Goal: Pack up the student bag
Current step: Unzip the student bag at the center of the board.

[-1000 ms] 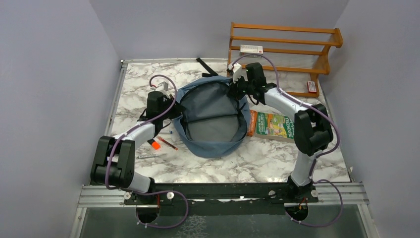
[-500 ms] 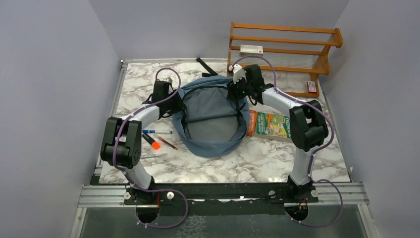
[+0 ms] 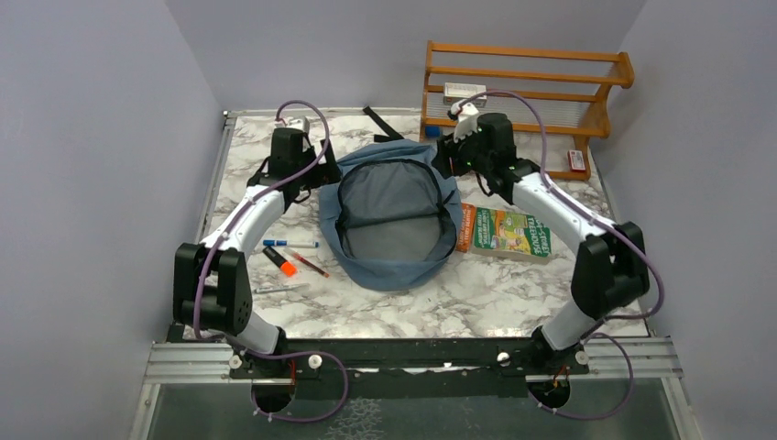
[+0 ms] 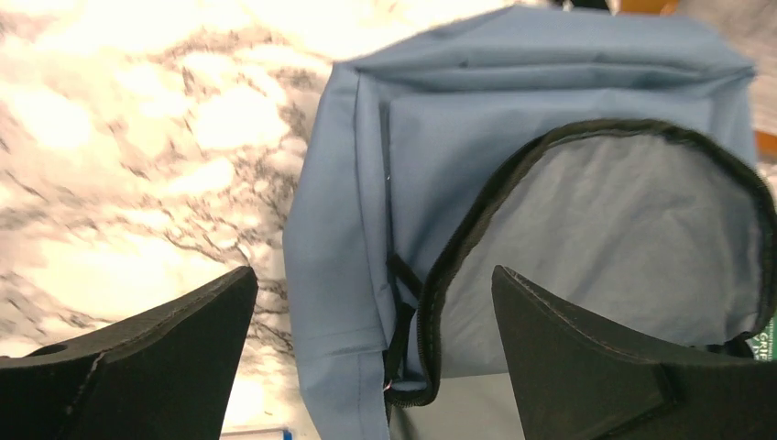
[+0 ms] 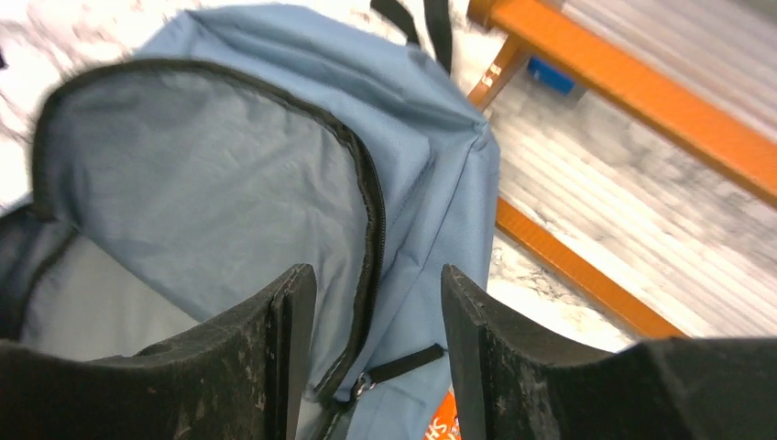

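The student bag (image 3: 394, 215), dusty blue with dark zipper trim, lies flat in the middle of the table with its mouth gaping toward me. My left gripper (image 3: 310, 179) hovers just off the bag's left rim, open with nothing between its fingers. In the left wrist view the bag (image 4: 431, 174) and its zipper edge lie below the open left gripper (image 4: 374, 275). My right gripper (image 3: 455, 158) stands above the bag's far right corner, open and holding nothing. In the right wrist view the zipper edge of the bag (image 5: 229, 183) runs below the right gripper (image 5: 377, 272).
A green and orange book (image 3: 504, 232) lies right of the bag. A blue pen (image 3: 289, 244), an orange marker (image 3: 286, 266) and a red pen (image 3: 310, 264) lie left of it. A wooden rack (image 3: 527, 92) stands at the back right. A black strap (image 3: 380, 122) trails behind the bag.
Both grippers were shut at the bag's rim and have opened, let it go and pulled back outward. The bag's mouth has settled narrower.
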Motion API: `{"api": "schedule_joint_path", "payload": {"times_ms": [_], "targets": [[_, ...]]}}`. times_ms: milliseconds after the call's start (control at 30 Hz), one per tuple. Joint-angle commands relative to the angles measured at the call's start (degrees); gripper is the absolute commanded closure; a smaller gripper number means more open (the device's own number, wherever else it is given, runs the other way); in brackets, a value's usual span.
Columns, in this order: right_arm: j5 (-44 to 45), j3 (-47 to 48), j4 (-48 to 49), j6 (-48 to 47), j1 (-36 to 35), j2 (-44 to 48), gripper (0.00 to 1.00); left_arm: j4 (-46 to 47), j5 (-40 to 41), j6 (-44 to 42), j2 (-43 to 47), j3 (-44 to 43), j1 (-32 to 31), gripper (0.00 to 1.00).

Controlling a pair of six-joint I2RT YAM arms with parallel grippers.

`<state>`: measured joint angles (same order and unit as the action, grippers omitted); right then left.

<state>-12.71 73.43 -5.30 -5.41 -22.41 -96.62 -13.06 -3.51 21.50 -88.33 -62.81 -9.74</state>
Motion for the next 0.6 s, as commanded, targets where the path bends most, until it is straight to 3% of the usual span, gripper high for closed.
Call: {"api": "schedule_joint_path", "payload": {"times_ms": [0,267,567], "targets": [[5.4,-4.9,3.2,8.4,0.2,8.5,0.42,-0.3,0.7,-5.7,4.6,-2.8,0.3,0.01],[21.5,-12.9,-2.2,25.1,0.4,18.5,0.29,7.3,-11.7,-6.7,9.0,0.5,-0.7,0.02],[22.5,-16.2,-13.7,35.5,7.8,20.4,0.21,10.1,-11.1,-7.3,5.2,-2.4,-11.7,0.03]]}}
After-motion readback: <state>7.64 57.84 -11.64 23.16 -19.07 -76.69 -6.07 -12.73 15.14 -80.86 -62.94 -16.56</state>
